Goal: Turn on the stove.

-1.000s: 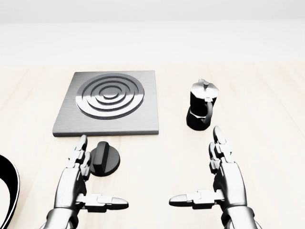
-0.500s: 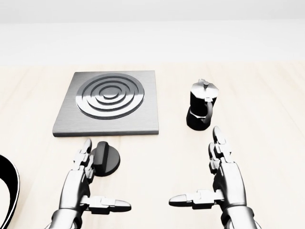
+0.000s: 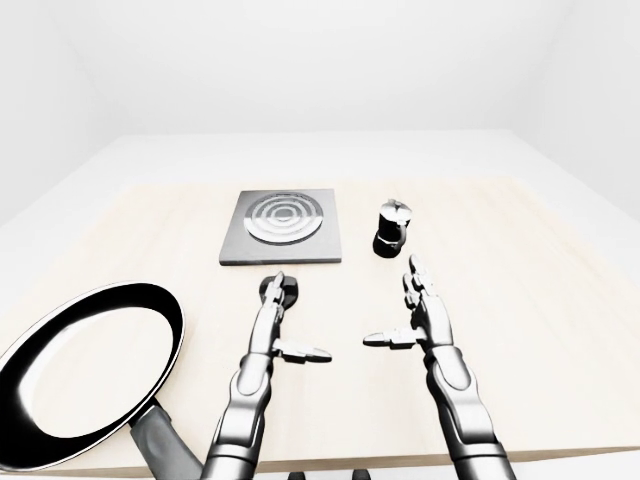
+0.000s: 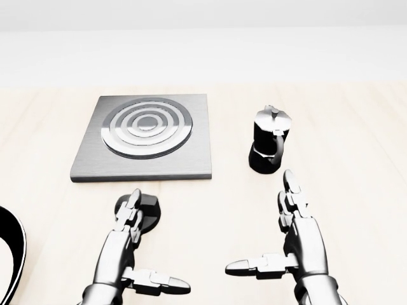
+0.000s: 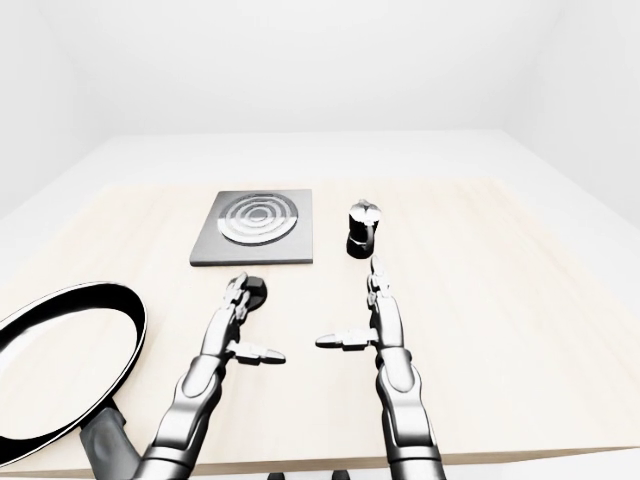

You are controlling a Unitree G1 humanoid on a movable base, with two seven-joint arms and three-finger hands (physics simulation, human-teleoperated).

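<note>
The stove (image 4: 146, 136) is a square steel plate with a ringed burner, at upper left of the head view. Its black round knob (image 4: 151, 213) lies on the table just below the plate. My left hand (image 4: 149, 244) is open, its fingers (image 4: 130, 216) stretched flat over the knob's left part and hiding it, thumb out to the right. I cannot tell if the fingers touch the knob. My right hand (image 4: 267, 229) is open and empty, to the right of the knob and below the moka pot.
A black moka pot (image 4: 270, 141) stands right of the stove. A large black frying pan (image 3: 90, 370) lies at the table's left, near the bottom edge of the left-eye view. The light wooden table (image 4: 356, 165) ends near my body.
My left hand has moved right, from beside the knob to over its left part. The right hand, stove and pot have not moved.
</note>
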